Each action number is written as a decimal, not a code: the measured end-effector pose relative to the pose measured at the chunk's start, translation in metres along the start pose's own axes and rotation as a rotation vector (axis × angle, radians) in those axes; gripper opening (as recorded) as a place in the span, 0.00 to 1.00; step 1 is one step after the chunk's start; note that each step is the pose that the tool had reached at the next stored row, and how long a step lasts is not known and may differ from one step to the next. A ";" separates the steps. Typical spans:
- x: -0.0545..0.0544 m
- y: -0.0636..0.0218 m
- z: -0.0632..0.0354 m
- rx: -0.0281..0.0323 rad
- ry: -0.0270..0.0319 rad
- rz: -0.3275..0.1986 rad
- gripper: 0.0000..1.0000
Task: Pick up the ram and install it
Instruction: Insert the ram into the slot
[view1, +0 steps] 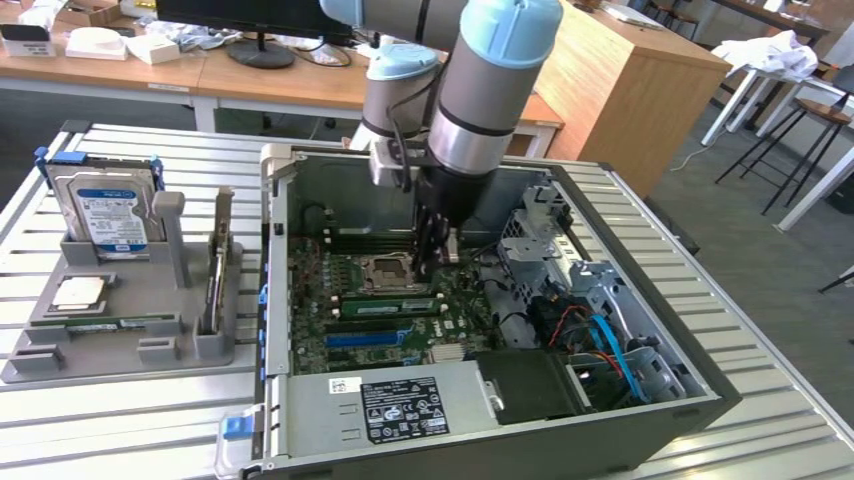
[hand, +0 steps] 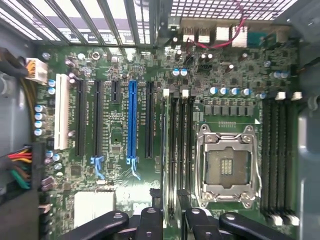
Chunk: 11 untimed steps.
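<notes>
Two thin green sticks fit the ram's look. One green stick with white stickers stands upright in a memory slot beside the CPU socket, inside the open computer case. The other green stick lies in the grey holder at the exterior view's left. My gripper reaches down into the case, just above the motherboard, near the slot stick's end on the exterior view's right and apart from it. In the wrist view the gripper hangs over the end of the dark memory slots, between the blue card slot and the CPU socket.
The grey holder also carries a silver hard drive, an upright expansion card and a square chip. Inside the case, the power supply, a metal drive cage and blue and red cables crowd the gripper's surroundings.
</notes>
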<state>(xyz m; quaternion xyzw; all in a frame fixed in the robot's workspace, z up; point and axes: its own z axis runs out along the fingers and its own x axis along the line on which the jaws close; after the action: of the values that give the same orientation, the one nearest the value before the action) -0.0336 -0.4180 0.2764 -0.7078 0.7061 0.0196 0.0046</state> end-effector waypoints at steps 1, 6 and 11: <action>0.000 0.0001 -0.0036 0.0000 0.0000 0.000 0.25; -0.001 0.0005 -0.0225 0.0005 0.0001 0.000 0.25; -0.001 0.0009 -0.0423 0.0006 0.0001 0.000 0.25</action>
<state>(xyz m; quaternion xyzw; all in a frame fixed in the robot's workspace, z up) -0.0336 -0.4180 0.3187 -0.7078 0.7061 0.0194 0.0048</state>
